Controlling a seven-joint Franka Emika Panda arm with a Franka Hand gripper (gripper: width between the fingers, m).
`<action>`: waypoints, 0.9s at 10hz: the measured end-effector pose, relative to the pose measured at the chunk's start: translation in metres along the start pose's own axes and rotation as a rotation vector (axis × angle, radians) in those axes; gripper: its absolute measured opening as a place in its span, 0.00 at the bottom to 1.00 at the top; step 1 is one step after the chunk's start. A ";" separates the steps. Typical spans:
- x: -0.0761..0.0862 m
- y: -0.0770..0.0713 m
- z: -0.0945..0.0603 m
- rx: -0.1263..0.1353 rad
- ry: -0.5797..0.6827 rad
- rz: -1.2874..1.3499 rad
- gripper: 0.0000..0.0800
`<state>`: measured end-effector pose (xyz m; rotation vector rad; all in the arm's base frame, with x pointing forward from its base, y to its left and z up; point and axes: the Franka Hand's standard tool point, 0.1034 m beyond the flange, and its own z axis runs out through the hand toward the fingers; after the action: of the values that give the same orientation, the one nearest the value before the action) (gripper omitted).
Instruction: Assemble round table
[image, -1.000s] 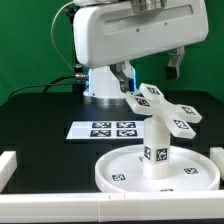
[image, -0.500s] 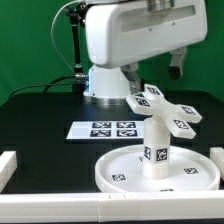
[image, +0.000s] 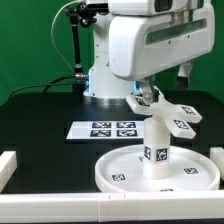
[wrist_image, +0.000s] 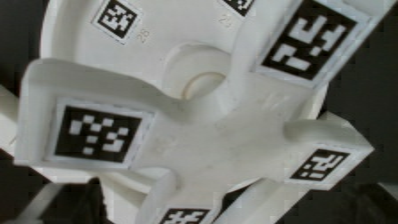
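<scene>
At the exterior view's left, a white corner rail (image: 8, 165) sits at the edge of the black table (image: 40, 115). Next comes the marker board (image: 102, 128), flat on the table in front of the Panda arm (image: 160, 45), whose bulky white body leans toward the exterior view's right. Under it the gripper (image: 146, 95) hangs low over the cross-shaped base piece (image: 168, 112), its fingers spread wide with nothing between them; whether they touch the piece cannot be told. The base piece sits tilted on top of the cylinder leg, above the round tabletop disc (image: 112, 170), with tags facing up on its arms. The disc rests nearest the camera, right of centre and rim up. The cylinder leg (image: 156, 140) stands upright in its middle, a tag on its side. In the wrist view the cross-shaped base piece (wrist_image: 196, 115) nearly fills the picture from close by, with a smooth centre and square tags on its arms; the fingers are not clearly seen there.
</scene>
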<state>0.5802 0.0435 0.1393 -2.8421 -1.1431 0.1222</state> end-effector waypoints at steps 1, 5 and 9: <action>0.000 -0.003 0.006 0.013 -0.013 -0.054 0.81; 0.006 -0.006 0.019 0.002 -0.084 -0.175 0.81; 0.005 -0.007 0.020 0.007 -0.092 -0.186 0.81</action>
<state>0.5767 0.0523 0.1197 -2.7321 -1.4143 0.2469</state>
